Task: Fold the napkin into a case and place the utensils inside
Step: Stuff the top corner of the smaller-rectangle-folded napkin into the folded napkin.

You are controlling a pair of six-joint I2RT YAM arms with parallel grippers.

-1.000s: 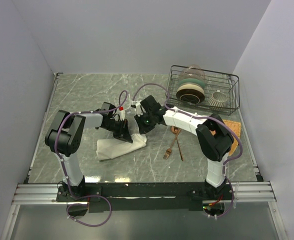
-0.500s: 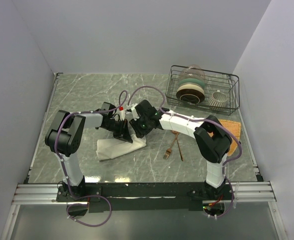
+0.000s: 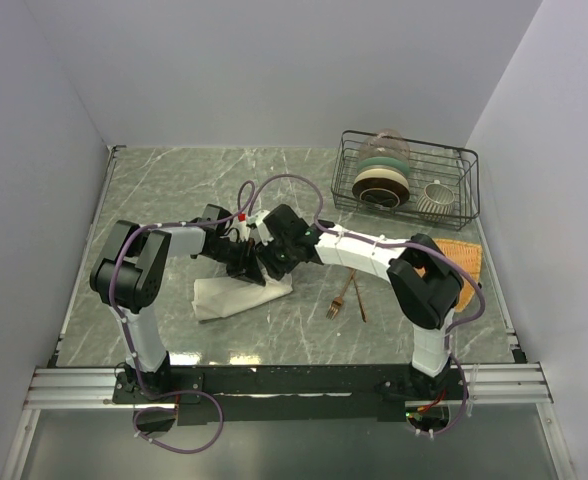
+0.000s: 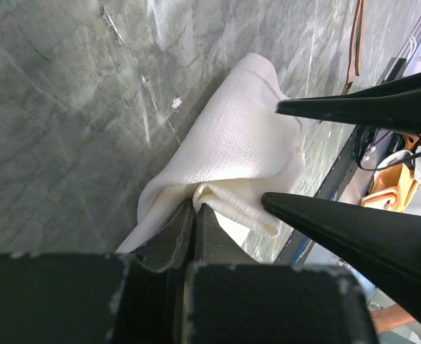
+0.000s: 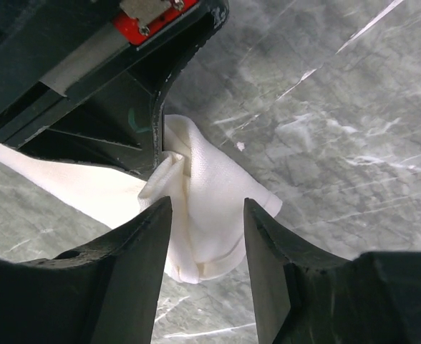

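Napkin (image 4: pixel 232 143), soft woven cream cloth, we are pinching in our left gripper (image 4: pixel 194 211), right gripper (image 5: pixel 206 205) gaping, wire rack (image 3: pixel 471 185) holding bowls (image 3: pixel 380 186).

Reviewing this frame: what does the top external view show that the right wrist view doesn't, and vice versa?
Only top external: fork and spoon lying right of the napkin, the dish rack, the orange mat. Only right wrist: the right gripper open, straddling the napkin's folded end, which the arms hide from above. Both: the left gripper on the napkin, marble table.
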